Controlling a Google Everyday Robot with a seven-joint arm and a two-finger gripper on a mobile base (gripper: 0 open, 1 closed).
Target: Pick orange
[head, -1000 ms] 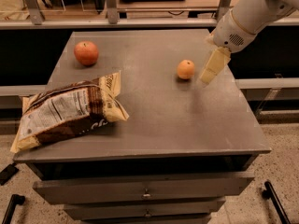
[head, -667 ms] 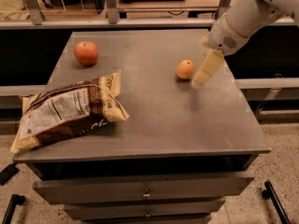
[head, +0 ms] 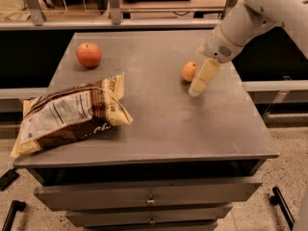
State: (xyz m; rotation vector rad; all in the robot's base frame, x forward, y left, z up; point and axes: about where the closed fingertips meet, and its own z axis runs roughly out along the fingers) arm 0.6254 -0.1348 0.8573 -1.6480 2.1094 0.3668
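The orange [head: 189, 71] is a small, round, light-orange fruit lying on the grey table [head: 159, 114], right of centre. My gripper [head: 197, 89] comes down from the white arm at the upper right. Its cream-coloured fingers [head: 204, 76] point down and left, just to the right of the orange and close beside it. I cannot tell if they touch the fruit. The gripper holds nothing that I can see.
A larger red-orange apple [head: 88, 55] sits at the far left of the table. A brown and cream chip bag [head: 70, 114] lies at the front left, hanging over the edge. Drawers [head: 151, 198] are below the tabletop. A shelf rail [head: 115, 23] runs behind the table.
The gripper has moved left and slightly down, closing in on the right side of the orange. The orange, apple and bag have not moved.
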